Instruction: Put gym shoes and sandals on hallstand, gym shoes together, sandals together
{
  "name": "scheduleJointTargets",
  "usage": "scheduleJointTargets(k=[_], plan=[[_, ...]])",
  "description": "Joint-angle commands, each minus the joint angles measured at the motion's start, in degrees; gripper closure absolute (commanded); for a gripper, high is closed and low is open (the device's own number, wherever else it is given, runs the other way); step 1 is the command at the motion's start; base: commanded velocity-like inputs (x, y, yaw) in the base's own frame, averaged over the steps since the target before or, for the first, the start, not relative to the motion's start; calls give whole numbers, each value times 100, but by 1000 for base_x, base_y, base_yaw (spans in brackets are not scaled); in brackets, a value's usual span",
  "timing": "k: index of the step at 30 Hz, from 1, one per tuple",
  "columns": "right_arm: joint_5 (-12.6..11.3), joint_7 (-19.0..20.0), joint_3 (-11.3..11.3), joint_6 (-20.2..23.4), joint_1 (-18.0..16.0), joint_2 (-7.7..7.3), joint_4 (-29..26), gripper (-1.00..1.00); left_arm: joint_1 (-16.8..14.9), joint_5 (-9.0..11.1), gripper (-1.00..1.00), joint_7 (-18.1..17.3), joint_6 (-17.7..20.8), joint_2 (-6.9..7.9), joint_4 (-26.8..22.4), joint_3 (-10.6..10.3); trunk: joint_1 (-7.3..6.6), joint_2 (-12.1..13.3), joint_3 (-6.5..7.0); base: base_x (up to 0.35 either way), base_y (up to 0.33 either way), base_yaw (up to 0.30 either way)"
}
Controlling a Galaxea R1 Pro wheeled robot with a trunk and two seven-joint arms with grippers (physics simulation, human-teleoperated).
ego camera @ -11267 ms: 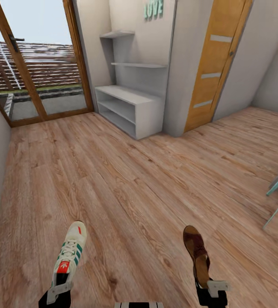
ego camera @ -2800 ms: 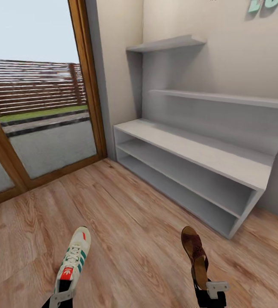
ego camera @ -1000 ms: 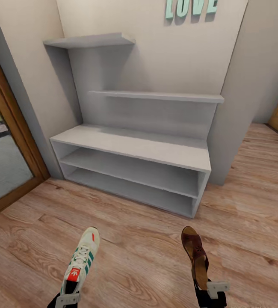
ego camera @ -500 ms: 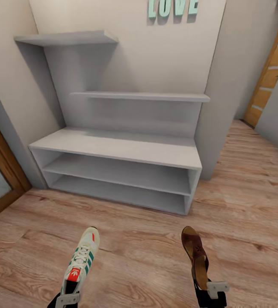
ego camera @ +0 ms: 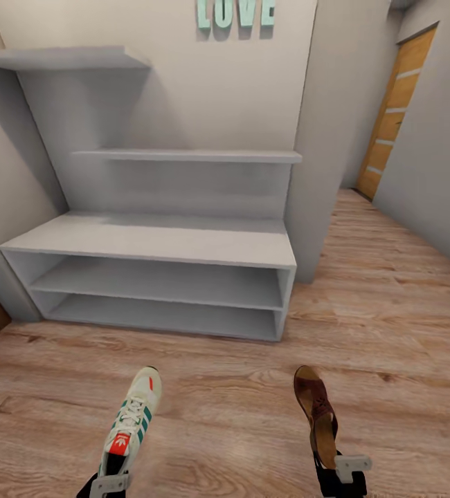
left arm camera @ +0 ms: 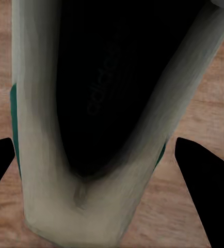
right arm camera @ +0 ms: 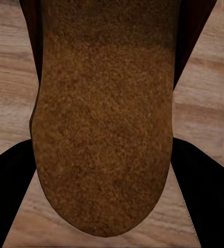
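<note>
A gym shoe (ego camera: 131,423) is clamped at its heel by the left gripper (ego camera: 107,483), and a sandal (ego camera: 316,412) is clamped at its heel by the right gripper (ego camera: 343,470), both carried toes forward above the corridor floor (ego camera: 225,422). Held this way, each can be slid toe-first onto the hallstand (ego camera: 156,238), which is faced just ahead with its broad low top and shelf slots bare. In the wrist views each heel is seen bracketed closely between the dark fingers.

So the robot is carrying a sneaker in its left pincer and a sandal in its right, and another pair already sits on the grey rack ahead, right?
Not quite: the head view shows the grey rack bare. The rest holds: the left pincer carries the sneaker and the right pincer the sandal.
</note>
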Motion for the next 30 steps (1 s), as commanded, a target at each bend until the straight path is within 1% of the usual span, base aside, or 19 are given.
scheduleJointTargets(k=[1,8,15,20,30], plan=[[-57,-15,51,-15,-4,-1,3,100,-3,-51,100,-38,-21,-4,1,50,-1,-2,-5,0,0,-264],[-57,-15,52,-15,-4,0,3,100,-3,-51,100,-38,-18,-1,1,57,-1,-2,-5,0,31,-264],[-57,-15,51,-15,-4,0,3,100,-3,-51,100,-32,-16,0,1,71,-1,-2,-5,0,239,-250],[-57,-14,56,-15,-3,1,3,100,-3,-51,100,-31,-16,-2,1,75,-1,-2,-5,0,296,-74],[-57,-10,51,-15,-4,-11,-1,100,-3,-51,100,-29,-21,-4,1,85,-1,-2,-5,51,305,-6]])
